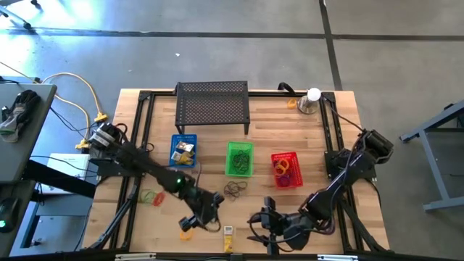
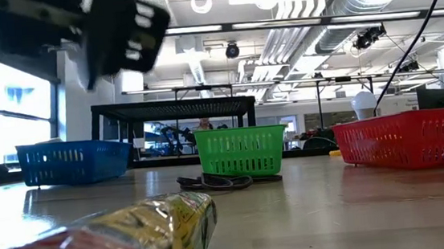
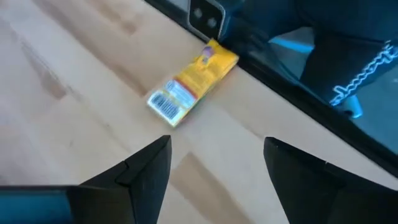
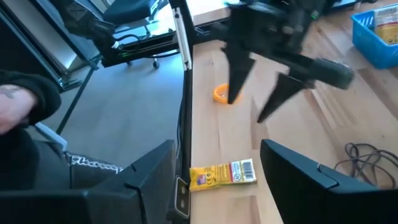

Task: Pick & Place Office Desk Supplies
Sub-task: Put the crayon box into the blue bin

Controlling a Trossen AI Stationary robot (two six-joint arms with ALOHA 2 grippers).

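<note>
A small yellow block [image 1: 228, 232] lies flat near the table's front edge, between my two grippers; it also shows in the left wrist view [image 3: 193, 84] and the right wrist view [image 4: 222, 174]. My left gripper [image 1: 208, 220] hovers open just left of it, fingers slanting down, touching nothing. An orange piece [image 4: 221, 93] lies on the wood beside the left gripper's fingertips [image 4: 235, 87]. My right gripper [image 1: 262, 220] stands open to the block's right, also touching nothing. Dark loops [image 1: 235, 189] lie in front of the green basket [image 1: 240, 159].
A blue basket [image 1: 183, 150], the green one and a red basket [image 1: 286, 168] stand in a row mid-table. A black mesh shelf [image 1: 212, 105] and a silver cup with a white ball [image 1: 310, 101] stand at the back. Green and orange loops [image 1: 150, 196] lie at the left.
</note>
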